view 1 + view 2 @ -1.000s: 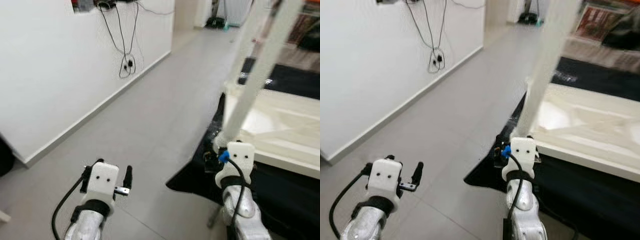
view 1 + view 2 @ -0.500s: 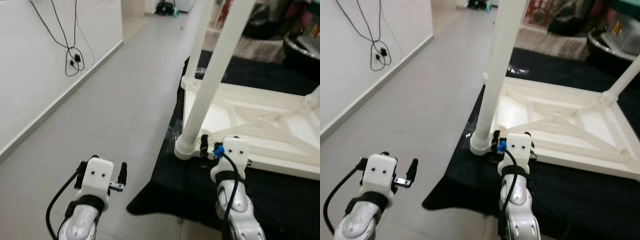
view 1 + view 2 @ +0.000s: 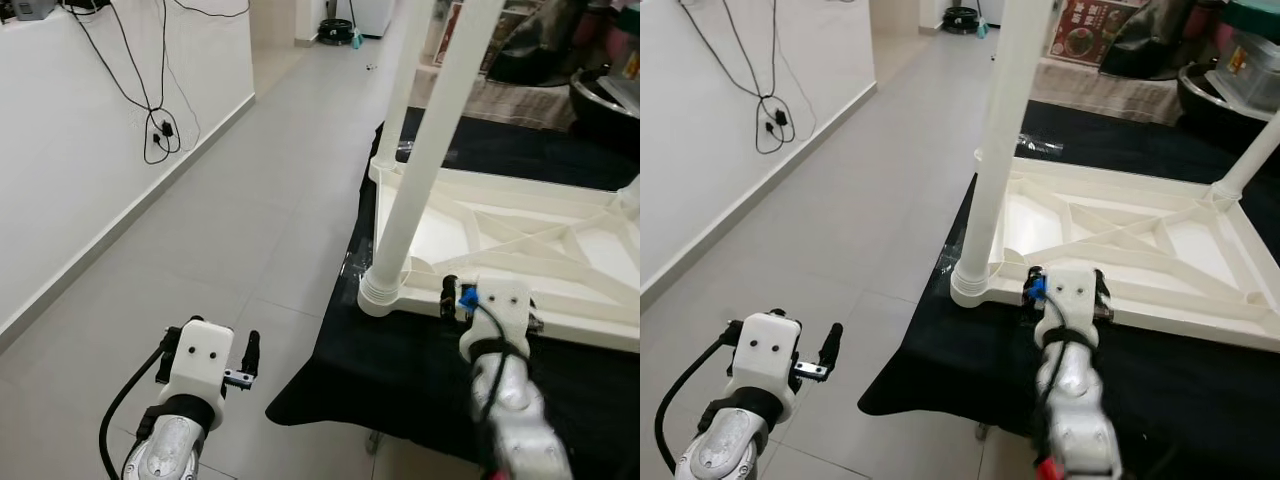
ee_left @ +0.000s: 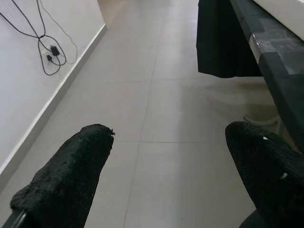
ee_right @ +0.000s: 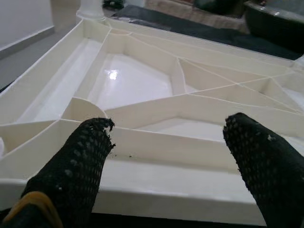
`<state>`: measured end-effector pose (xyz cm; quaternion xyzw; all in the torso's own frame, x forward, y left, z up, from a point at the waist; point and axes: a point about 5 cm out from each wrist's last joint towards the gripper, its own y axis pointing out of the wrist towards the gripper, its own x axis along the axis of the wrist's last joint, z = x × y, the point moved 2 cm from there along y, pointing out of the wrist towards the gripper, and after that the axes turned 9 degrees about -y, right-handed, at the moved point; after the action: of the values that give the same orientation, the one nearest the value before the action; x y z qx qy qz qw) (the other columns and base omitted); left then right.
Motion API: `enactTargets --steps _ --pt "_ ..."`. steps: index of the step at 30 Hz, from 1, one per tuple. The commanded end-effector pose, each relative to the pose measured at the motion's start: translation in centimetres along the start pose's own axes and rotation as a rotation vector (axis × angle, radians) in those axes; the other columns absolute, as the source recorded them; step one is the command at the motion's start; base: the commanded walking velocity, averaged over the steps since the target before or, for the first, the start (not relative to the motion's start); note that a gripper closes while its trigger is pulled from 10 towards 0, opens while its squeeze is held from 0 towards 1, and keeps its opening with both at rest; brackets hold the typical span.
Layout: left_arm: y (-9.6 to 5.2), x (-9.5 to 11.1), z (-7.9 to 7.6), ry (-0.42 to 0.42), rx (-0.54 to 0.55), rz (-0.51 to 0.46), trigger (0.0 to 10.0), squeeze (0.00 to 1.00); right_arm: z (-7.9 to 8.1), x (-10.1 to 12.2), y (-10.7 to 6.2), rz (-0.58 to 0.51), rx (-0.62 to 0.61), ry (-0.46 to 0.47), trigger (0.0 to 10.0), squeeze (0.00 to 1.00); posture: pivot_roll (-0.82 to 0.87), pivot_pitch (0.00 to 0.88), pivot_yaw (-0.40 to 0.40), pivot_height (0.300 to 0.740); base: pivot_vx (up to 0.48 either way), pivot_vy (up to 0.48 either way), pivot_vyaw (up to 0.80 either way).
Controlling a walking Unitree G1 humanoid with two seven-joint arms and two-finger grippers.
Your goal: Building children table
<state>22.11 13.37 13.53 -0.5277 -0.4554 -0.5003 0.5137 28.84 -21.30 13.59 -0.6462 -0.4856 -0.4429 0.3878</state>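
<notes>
Upside down on a black cloth [image 3: 400, 370] lies the white children table [image 3: 1140, 250], its ribbed underside facing up. One white table leg [image 3: 420, 170] stands upright in the corner socket of the table nearest to the robot, and a second leg [image 3: 405, 75] stands in the corner behind it, on the same side. At the far corner from the first leg, a third leg [image 3: 1255, 160] rises in a slant.

The right gripper [image 5: 175, 156] is at the near edge of the children table, just beside the first table leg. Its jaws are spread apart and hold nothing; in the right wrist view the two black fingers [image 5: 78, 166] point over the white rim toward the ribs of the underside. I cannot tell if they touch the rim.

The left gripper [image 4: 166, 166] hangs over the grey tiled floor [image 3: 250, 200], well apart from the children table, on the side away from the cloth. Its jaws are also wide apart and empty, and the left wrist view looks between them along the floor toward the hanging edge of the cloth.

Beyond the left gripper, black cables [image 3: 155, 110] hang on the white wall [image 3: 90, 150]
</notes>
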Motion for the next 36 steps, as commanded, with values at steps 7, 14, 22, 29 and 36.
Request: enactTargets --steps 7,14,22,29,36 --pt "-0.1 -0.7 -0.1 -0.004 -0.023 0.042 10.0 0.0 -4.0 0.3 1.2 0.005 0.439 0.006 10.0 1.0 0.12 0.082 -0.071 0.74 0.0 0.0 0.0" --pt "-0.1 -0.8 -0.1 0.002 -0.031 0.049 10.0 0.0 -6.3 2.6 0.2 -0.055 0.725 0.048 10.0 0.59 0.11 0.077 -0.068 0.74 0.0 0.0 0.0" --pt "0.0 -0.8 -0.3 -0.001 -0.041 0.044 10.0 0.0 -3.8 5.2 -1.1 -0.187 1.029 0.222 10.0 0.0 0.12 0.078 -0.059 0.74 0.0 0.0 0.0" --pt "0.1 -0.6 -0.3 -0.001 -0.041 0.041 10.0 0.0 -1.6 6.2 -0.4 -0.219 1.091 0.19 10.0 0.0 0.13 0.088 -0.068 0.74 0.0 0.0 0.0" --pt "0.1 -0.5 -0.5 0.001 -0.051 0.033 10.0 0.0 -0.4 7.4 1.6 -0.251 1.016 0.185 10.0 0.0 0.12 0.09 -0.072 0.74 0.0 0.0 0.0"
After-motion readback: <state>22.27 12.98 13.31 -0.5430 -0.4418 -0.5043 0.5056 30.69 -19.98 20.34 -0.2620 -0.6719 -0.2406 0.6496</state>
